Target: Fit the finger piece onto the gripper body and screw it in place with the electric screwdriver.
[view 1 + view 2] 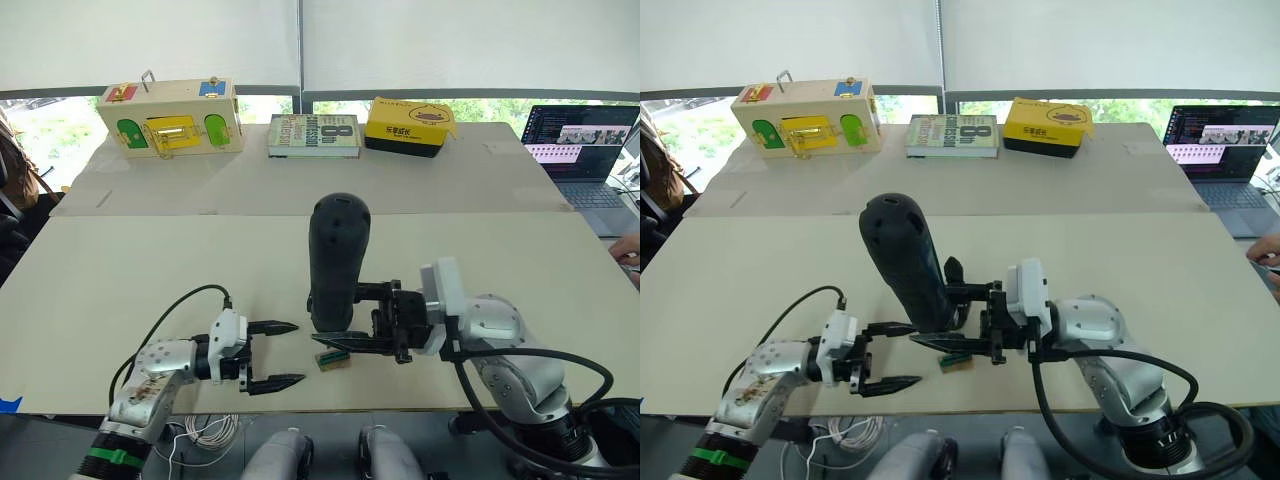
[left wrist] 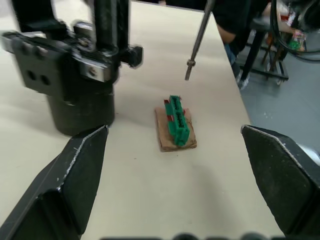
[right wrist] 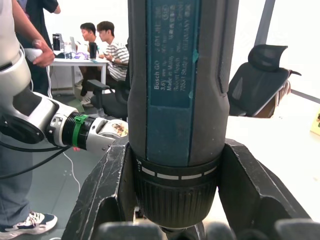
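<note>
Saw the left gripper nearest, low over the table, with fingers spread wide and holding nothing. Found the electric screwdriver next, big and black, standing almost straight up with the rounded end on top. Saw the right gripper squeezed tight around the low part of it. Spotted the thin metal bit in the left wrist view, pointing down, tip in the air well above the table and touching nothing. Found the gripper body close beside that tip, sitting on its round base right in front of the left gripper. Saw a small green-topped block lying flat between the bit tip and the open left fingers. Could not find the finger piece for sure; maybe already up on the gripper body among the dark upright parts, but too hard to make out.

Looked like the screwing step. Needed to keep the screwdriver straight up, not leaning. Needed to slide the bit tip slowly over to the screw hole on the gripper body and push down softly before spinning. Would have helped to close the left gripper on the round base, to stop the body from turning or tipping. Had to steer clear of the green-topped block.
</note>
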Controlling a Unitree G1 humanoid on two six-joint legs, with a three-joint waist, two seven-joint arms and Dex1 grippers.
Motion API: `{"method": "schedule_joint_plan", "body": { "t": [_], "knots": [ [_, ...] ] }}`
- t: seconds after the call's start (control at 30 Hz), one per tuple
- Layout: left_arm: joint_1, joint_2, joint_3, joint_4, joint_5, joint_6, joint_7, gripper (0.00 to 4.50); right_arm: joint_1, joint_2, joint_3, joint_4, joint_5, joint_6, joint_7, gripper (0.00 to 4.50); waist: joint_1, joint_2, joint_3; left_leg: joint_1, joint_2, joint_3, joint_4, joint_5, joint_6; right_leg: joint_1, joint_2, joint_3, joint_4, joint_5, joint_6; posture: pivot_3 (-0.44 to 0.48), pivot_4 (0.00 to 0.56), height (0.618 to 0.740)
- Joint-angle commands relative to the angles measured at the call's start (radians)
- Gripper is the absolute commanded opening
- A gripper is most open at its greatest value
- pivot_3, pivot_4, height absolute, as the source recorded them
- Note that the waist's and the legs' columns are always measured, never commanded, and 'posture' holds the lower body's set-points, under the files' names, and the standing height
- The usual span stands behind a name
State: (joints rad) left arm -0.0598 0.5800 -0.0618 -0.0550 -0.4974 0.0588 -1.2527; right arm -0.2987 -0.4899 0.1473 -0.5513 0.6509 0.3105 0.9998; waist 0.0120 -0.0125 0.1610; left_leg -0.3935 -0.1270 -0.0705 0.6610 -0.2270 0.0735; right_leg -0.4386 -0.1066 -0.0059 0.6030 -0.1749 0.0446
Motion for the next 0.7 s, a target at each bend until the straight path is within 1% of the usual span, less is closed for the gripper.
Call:
{"method": "schedule_joint_plan", "body": {
  "t": [0.03, 0.13, 0.2, 0.23, 0.33, 0.4, 0.53, 0.63, 0.7],
  "knots": [
    [-0.006, 0.013, 0.061, -0.053, -0.07, 0.056, 0.017, 4.49, -0.035, -0.005, -0.053, -0.074, 0.074, 0.02, -0.026, 1.9, 0.0, 0.0, 0.0, 0.0, 0.0, 0.0, 0.0, 0.0, 0.0, 0.0, 0.0, 0.0, 0.0, 0.0, 0.0, 0.0, 0.15, 0.74],
    [-0.029, 0.012, 0.084, -0.046, -0.082, 0.082, 0.028, 4.49, -0.055, -0.011, -0.069, -0.083, 0.103, 0.041, -0.043, 1.9, 0.0, 0.0, 0.0, 0.0, 0.0, 0.0, 0.0, 0.0, 0.0, 0.0, 0.0, 0.0, 0.0, 0.0, 0.0, 0.0, 0.15, 0.74],
    [-0.042, 0.008, 0.086, -0.027, -0.065, 0.072, 0.03, 4.49, -0.062, -0.014, -0.074, -0.085, 0.113, 0.05, -0.049, 1.9, 0.001, 0.0, 0.0, 0.0, 0.0, 0.0, 0.0, 0.0, 0.0, 0.0, 0.0, 0.0, 0.0, 0.0, 0.0, 0.0, 0.15, 0.74],
    [-0.056, 0.007, 0.076, 0.004, -0.027, 0.039, 0.031, 4.49, -0.066, -0.016, -0.076, -0.086, 0.118, 0.055, -0.052, 1.9, 0.001, 0.0, 0.0, 0.0, 0.0, 0.0, 0.0, 0.0, 0.0, 0.0, 0.0, 0.0, 0.0, 0.0, 0.0, 0.0, 0.15, 0.74],
    [-0.135, -0.029, 0.027, 0.132, 0.106, -0.051, 0.087, 4.49, -0.074, -0.023, -0.084, -0.086, 0.129, 0.065, -0.057, 1.9, 0.006, 0.0, 0.0, 0.0, 0.0, 0.0, 0.0, 0.0, 0.0, 0.0, 0.0, 0.0, 0.0, 0.0, 0.0, 0.0, 0.15, 0.74],
    [-0.168, -0.048, -0.003, 0.176, 0.16, -0.076, 0.107, 4.49, -0.075, -0.026, -0.086, -0.087, 0.132, 0.07, -0.058, 1.9, 0.007, -0.001, 0.0, 0.0, 0.0, 0.0, 0.0, 0.0, 0.0, 0.001, 0.0, 0.0, 0.0, 0.001, -0.001, 0.0, 0.15, 0.74],
    [-0.208, -0.106, -0.041, 0.208, 0.205, -0.097, 0.141, 4.49, -0.078, -0.041, -0.095, -0.089, 0.14, 0.076, -0.062, 1.9, 0.005, -0.001, 0.0, -0.002, -0.001, 0.0, 0.0, 0.0, 0.001, 0.0, 0.0, 0.0, -0.001, 0.001, -0.001, 0.0, 0.15, 0.74],
    [-0.224, -0.134, -0.068, 0.235, 0.235, -0.119, 0.151, 4.49, -0.074, -0.051, -0.102, -0.093, 0.144, 0.081, -0.067, 1.9, 0.003, -0.001, 0.0, -0.006, -0.001, 0.0, 0.0, 0.0, 0.0, -0.001, 0.0, 0.0, 0.0, 0.002, -0.002, 0.0, 0.15, 0.74],
    [-0.238, -0.152, -0.082, 0.243, 0.25, -0.117, 0.165, 4.49, -0.07, -0.056, -0.105, -0.096, 0.147, 0.083, -0.07, 1.9, 0.002, -0.001, 0.0, -0.006, -0.001, 0.0, 0.0, 0.0, 0.0, -0.002, -0.001, 0.0, 0.001, 0.002, -0.002, 0.0, 0.15, 0.74]
  ]
}}
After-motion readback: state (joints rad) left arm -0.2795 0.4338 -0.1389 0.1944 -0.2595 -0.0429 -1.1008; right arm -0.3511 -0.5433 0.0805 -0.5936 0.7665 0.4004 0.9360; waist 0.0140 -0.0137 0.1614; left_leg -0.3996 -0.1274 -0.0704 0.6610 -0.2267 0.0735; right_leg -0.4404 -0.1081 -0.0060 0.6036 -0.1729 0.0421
